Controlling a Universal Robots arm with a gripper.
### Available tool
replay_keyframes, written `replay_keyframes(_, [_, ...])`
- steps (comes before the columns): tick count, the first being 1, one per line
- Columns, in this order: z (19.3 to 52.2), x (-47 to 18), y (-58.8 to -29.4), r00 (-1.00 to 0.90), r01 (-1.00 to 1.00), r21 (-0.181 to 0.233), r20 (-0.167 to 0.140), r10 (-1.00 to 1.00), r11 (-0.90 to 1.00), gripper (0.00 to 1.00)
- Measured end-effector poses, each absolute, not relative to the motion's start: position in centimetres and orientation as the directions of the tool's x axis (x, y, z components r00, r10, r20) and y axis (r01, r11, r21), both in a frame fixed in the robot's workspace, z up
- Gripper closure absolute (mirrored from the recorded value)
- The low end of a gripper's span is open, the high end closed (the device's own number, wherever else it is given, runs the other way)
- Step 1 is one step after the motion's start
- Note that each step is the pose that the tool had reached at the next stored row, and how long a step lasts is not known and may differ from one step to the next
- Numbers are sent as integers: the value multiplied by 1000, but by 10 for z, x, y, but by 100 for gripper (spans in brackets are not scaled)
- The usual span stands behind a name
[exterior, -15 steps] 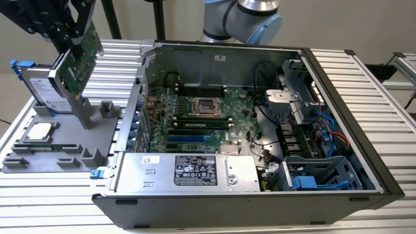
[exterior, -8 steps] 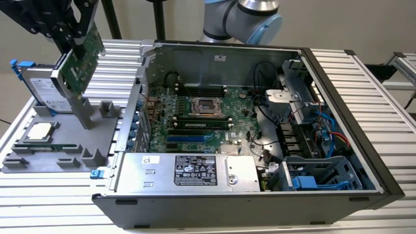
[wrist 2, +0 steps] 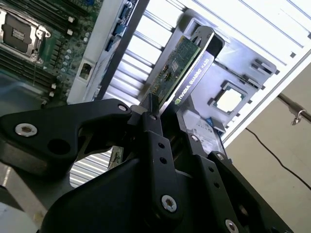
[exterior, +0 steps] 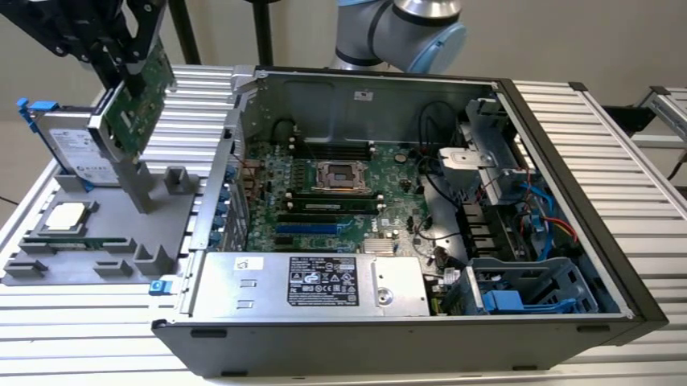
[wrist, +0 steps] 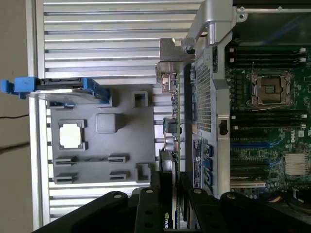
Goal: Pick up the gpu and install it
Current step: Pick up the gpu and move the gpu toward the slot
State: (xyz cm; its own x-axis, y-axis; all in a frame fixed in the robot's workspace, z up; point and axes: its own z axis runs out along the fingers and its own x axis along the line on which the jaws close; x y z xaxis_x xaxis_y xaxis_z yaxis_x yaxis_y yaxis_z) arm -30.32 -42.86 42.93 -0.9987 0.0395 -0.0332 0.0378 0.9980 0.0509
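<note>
My gripper (exterior: 125, 63) is shut on the gpu (exterior: 143, 100), a green card held on edge and tilted, at the exterior view's upper left. Its silver bracket (exterior: 135, 183) is at the far end, over the slatted table, outside the open computer case (exterior: 231, 153). In the second wrist view the black fingers (wrist 2: 154, 127) clamp the gpu (wrist 2: 176, 68) near its middle. In the first wrist view the gpu (wrist: 173, 138) is seen edge-on between the tray (wrist: 102, 155) and the case wall, with the gripper (wrist: 171, 196) around it. The motherboard (exterior: 322, 201) lies inside the case.
A silver hard drive with blue clips (exterior: 67, 145) stands in the tray beside the gpu, and a processor chip (exterior: 67, 215) lies flat there. In the case are a power supply (exterior: 311, 281), cables and a drive cage (exterior: 516, 293). The arm's base (exterior: 403, 28) stands behind the case.
</note>
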Motion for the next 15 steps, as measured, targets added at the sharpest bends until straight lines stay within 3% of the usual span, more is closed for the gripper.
replay_keyframes(15, [429, -297, -429, -999, 38, 51, -33, 39, 998, 100])
